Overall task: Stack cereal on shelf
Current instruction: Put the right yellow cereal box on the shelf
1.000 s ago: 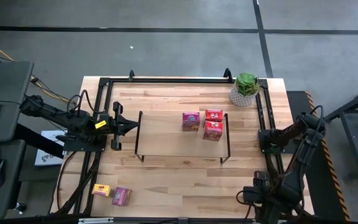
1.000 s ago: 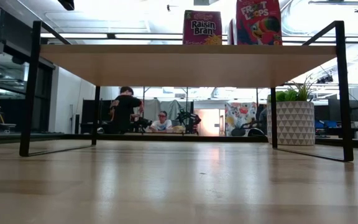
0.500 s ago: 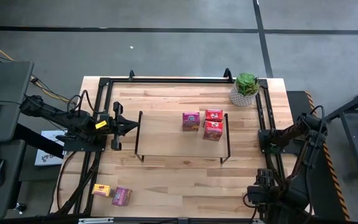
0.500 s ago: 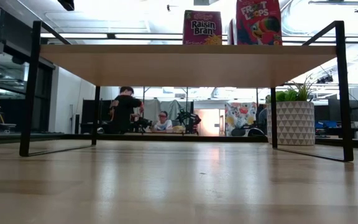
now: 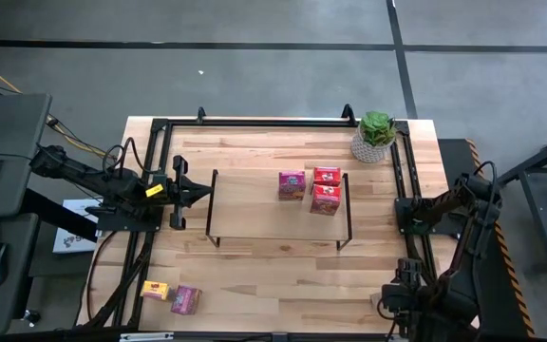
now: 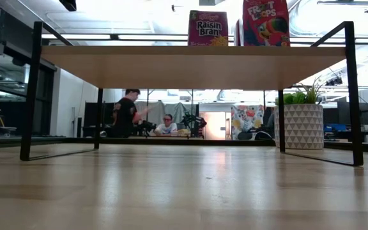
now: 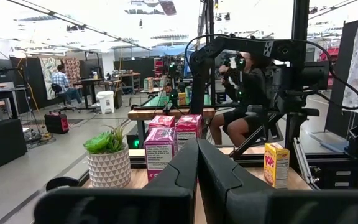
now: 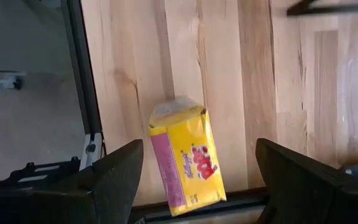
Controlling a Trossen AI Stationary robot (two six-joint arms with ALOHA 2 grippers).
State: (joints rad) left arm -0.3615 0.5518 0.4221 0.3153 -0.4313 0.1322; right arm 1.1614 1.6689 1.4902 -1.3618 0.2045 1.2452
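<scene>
the bench [image 5: 254, 271] carries the shelf [image 5: 254, 214] near its middle, and three boxes already stand upright on the shelf's right end: a pink box [image 5: 292, 184] and two red boxes [image 5: 326, 177] [image 5: 325, 199], the red ones touching each other and the pink one just beside them. so, as i judge it, half the job is done and half is left. the plant [image 5: 376, 135] sits at the bench's far right corner, apart from the shelf. at the near left corner of the bench a second pink box [image 5: 186, 299] and a yellow box [image 5: 156, 290] lie flat, just beside each other and well apart from the shelf. the last yellow box [image 8: 186, 155] stands upright near the bench's near right edge, seen only in the two wrist views, between the right arm's spread fingers. the right gripper [image 8: 197, 174] hangs over it with jaws released and nothing in them, so this box looks like the next one to be picked up. the left gripper [image 5: 200, 191] waits just left of the shelf, its jaws clenched on nothing. the shelf's left and middle parts are bare, with room for the three boxes left.
</scene>
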